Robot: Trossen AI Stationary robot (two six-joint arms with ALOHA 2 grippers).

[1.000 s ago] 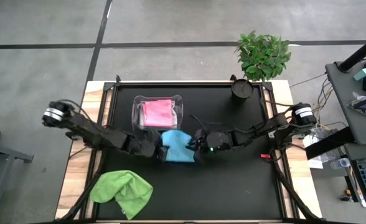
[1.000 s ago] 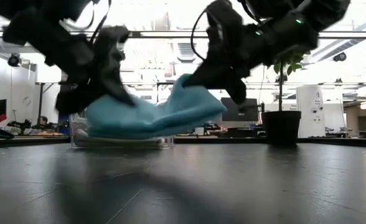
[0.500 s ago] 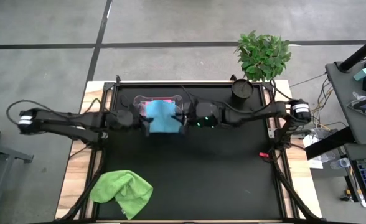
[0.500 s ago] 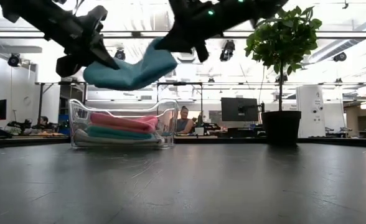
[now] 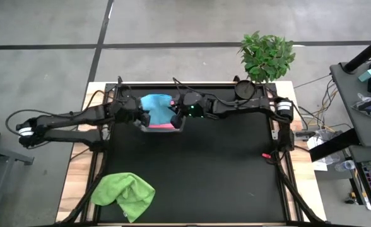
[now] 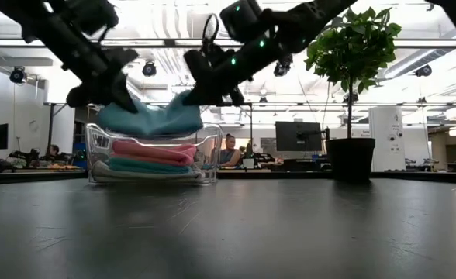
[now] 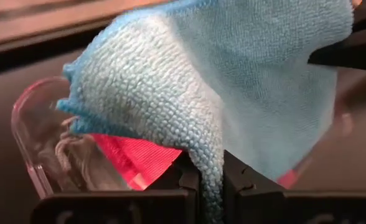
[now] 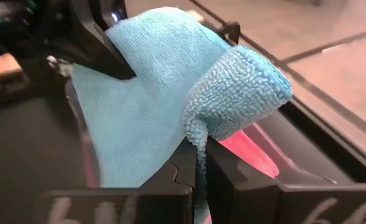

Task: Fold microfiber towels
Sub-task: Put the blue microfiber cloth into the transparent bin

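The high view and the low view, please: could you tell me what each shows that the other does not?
Only the high view shows the lime green towel crumpled at the table's near left corner. Only the low view shows the folded stack inside the clear tub, pink towel on top. Both show the left gripper and right gripper holding the folded blue towel at the tub's top.

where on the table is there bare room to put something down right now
The black mat is bare between the green towel and its right edge. It is crowded at the far edge, where both arms hold the blue towel over the tub.
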